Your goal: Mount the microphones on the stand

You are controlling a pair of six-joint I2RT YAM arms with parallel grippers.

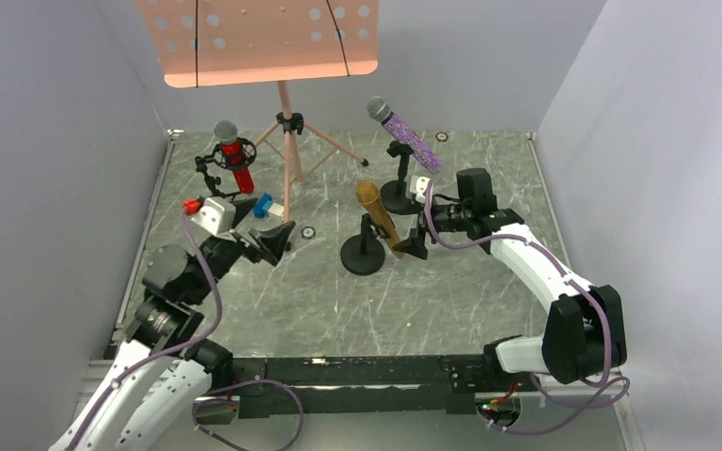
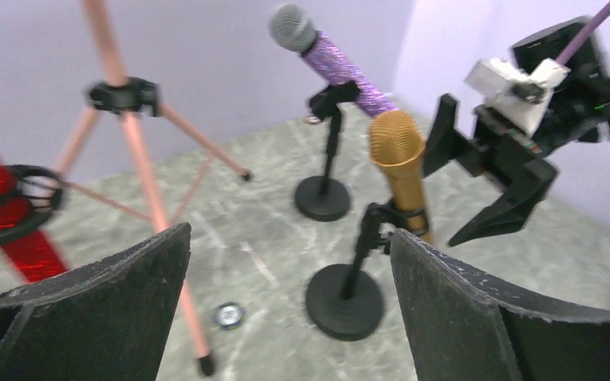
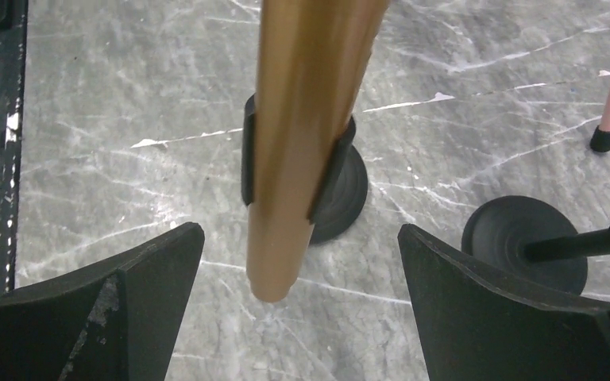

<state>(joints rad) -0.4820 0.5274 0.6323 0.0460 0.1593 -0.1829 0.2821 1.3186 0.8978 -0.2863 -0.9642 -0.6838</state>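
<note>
My right arm reaches in from 4 o'clock with the right gripper (image 1: pixel 415 225) level, jaws spread wide either side of the gold microphone (image 1: pixel 376 216) tail and touching nothing. My left gripper (image 1: pixel 277 242) is raised high at 8 o'clock, jaws wide and empty. All three mics sit clipped in stands (image 1: pixel 362 256) on the grey marbled table (image 1: pixel 338 301): gold mid-table, red microphone (image 1: pixel 235 162) at 10, purple microphone (image 1: pixel 412 141) at 1, with a pink music stand (image 1: pixel 287 132) at 12 against pale walls (image 1: pixel 56 188).

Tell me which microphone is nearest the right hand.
The gold microphone, clipped in the front stand: it stands between the open fingers of the right hand. The purple one sits on the stand behind, the red one far left.
</note>
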